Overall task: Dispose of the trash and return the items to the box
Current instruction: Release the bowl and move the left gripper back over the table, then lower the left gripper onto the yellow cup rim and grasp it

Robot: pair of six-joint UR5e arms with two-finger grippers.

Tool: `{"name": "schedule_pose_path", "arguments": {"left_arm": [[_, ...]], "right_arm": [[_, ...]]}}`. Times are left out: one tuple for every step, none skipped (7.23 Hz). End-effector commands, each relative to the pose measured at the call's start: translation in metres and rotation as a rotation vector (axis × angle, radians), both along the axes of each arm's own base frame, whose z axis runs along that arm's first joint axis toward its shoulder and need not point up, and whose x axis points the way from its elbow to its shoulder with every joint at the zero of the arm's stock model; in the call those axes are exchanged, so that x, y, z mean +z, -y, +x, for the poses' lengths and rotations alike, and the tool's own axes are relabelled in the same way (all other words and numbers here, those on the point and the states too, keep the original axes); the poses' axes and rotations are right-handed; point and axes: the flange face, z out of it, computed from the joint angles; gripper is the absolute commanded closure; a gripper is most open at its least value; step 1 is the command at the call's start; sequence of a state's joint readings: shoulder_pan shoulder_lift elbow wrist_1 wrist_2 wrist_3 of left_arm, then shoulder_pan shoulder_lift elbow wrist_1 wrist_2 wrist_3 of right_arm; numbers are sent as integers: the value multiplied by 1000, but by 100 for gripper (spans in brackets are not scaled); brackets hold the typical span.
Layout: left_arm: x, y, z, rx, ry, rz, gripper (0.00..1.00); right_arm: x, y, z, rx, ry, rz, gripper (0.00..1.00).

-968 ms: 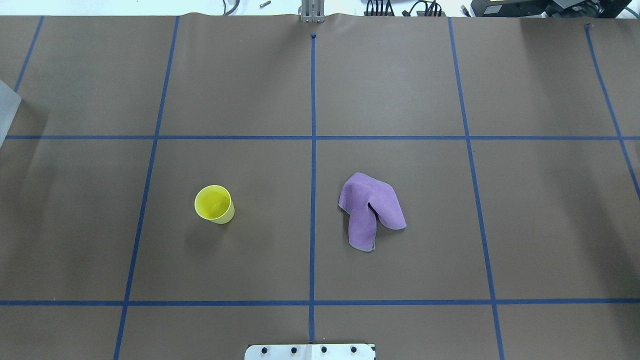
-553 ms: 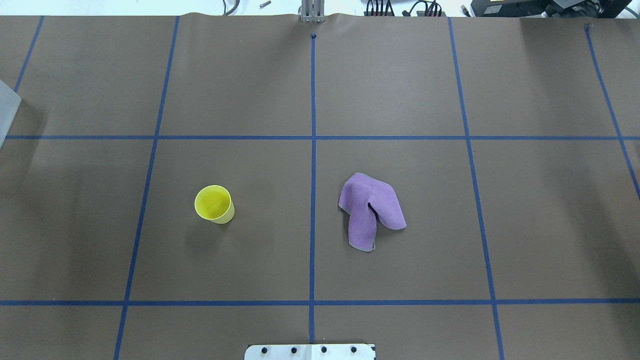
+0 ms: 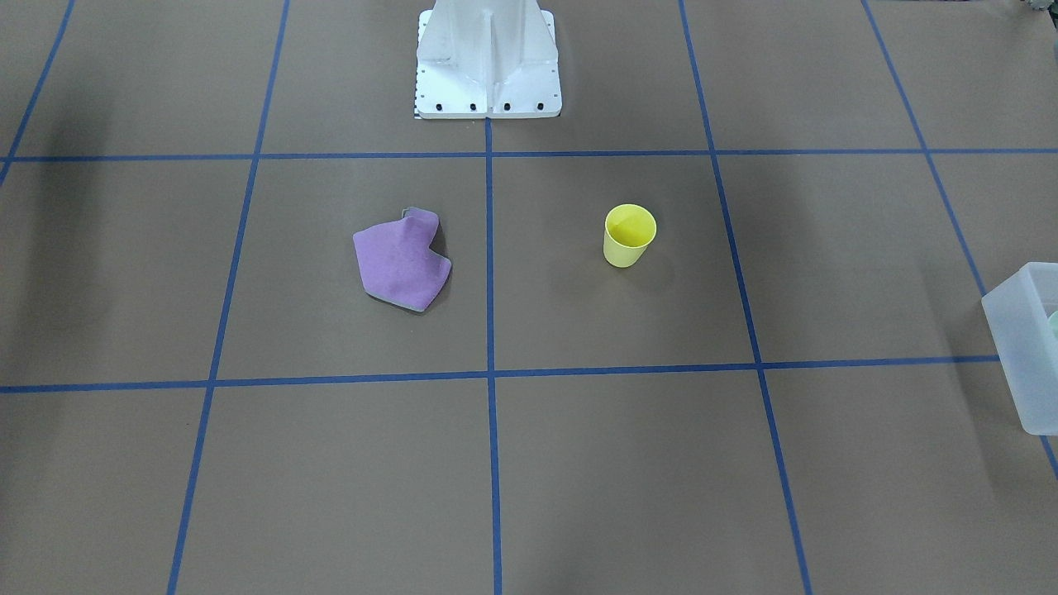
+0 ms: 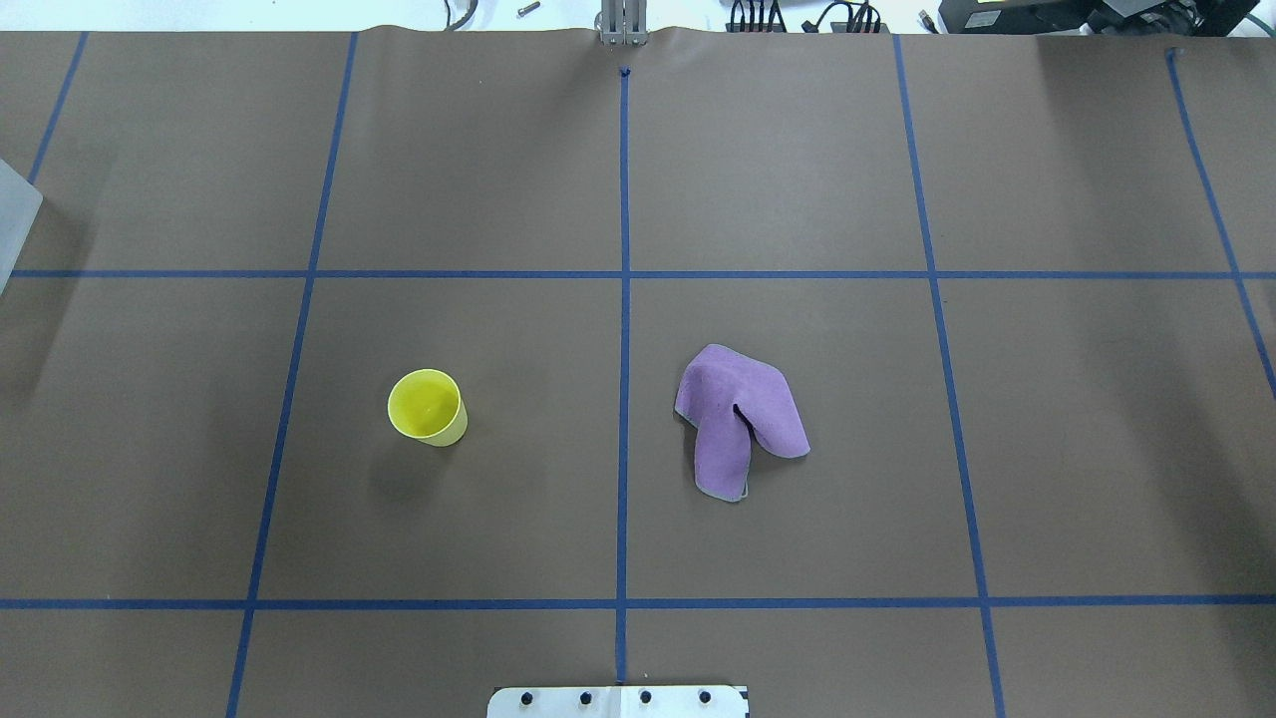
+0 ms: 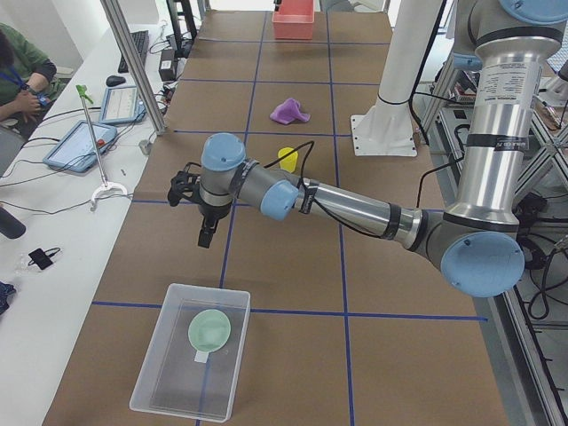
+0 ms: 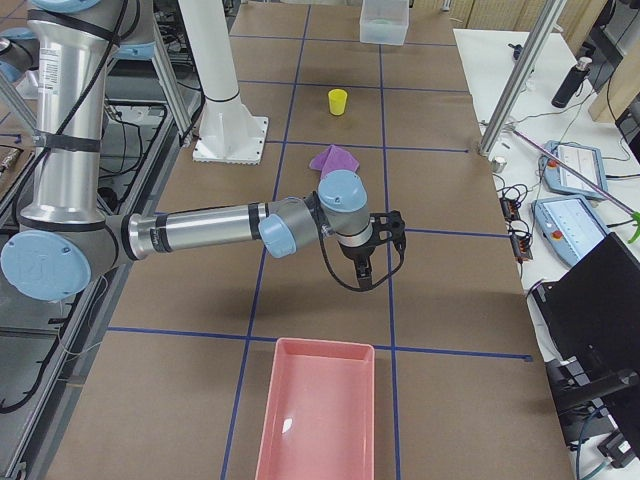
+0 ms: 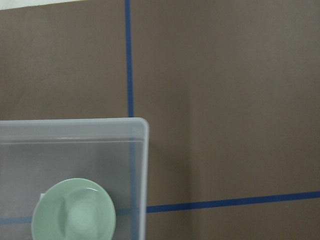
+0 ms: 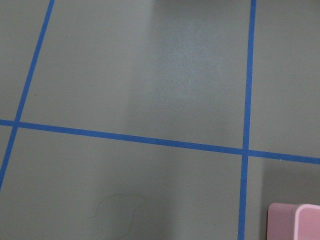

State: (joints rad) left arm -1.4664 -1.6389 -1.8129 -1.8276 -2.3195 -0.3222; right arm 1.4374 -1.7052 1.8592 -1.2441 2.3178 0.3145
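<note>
The yellow cup (image 4: 427,407) stands upright on the table left of centre; it also shows in the front view (image 3: 630,235). The pale green bowl (image 7: 74,210) sits inside the translucent box (image 7: 142,150) at the table's left end (image 5: 177,382). My left gripper (image 5: 206,235) hangs above the table between the cup and the box; I cannot tell whether it is open or shut. My right gripper (image 6: 365,275) hangs above the table near the pink bin; I cannot tell its state either. Neither gripper shows in the overhead or front views.
A crumpled purple cloth (image 4: 743,419) lies right of the centre line. A pink bin (image 6: 320,420) stands at the table's right end. The robot's white base (image 3: 488,58) sits at the near middle edge. An operator sits beyond the table's far edge (image 5: 22,75).
</note>
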Motion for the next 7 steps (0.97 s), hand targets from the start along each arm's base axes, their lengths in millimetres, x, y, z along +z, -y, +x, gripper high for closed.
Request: {"name": "schedule_pose_path", "arguments": {"left_arm": [[-54,-30,53,104,-129,87,1],[-76,-38,89,85,-195,34,1],[-91,-47,146,96,-196,-3,1],[-103,-56,207,63,-167,-35,1],[-111,-68,257,46,-158,-63,1],[-119,-88,306,56,-158,-91,1],[-136,-103,344,66,-176,-105,2]], "right_arm": [[-1,0,0,3,1,-1,0],[-3,0,-1,2,4,1,0],[-4,0,-1,2,3,4,0],[-4,0,-1,1,2,5,0],[-4,0,-1,1,2,5,0],[-4,0,-1,1,2,4,0],[-4,0,-1,0,2,5,0]]}}
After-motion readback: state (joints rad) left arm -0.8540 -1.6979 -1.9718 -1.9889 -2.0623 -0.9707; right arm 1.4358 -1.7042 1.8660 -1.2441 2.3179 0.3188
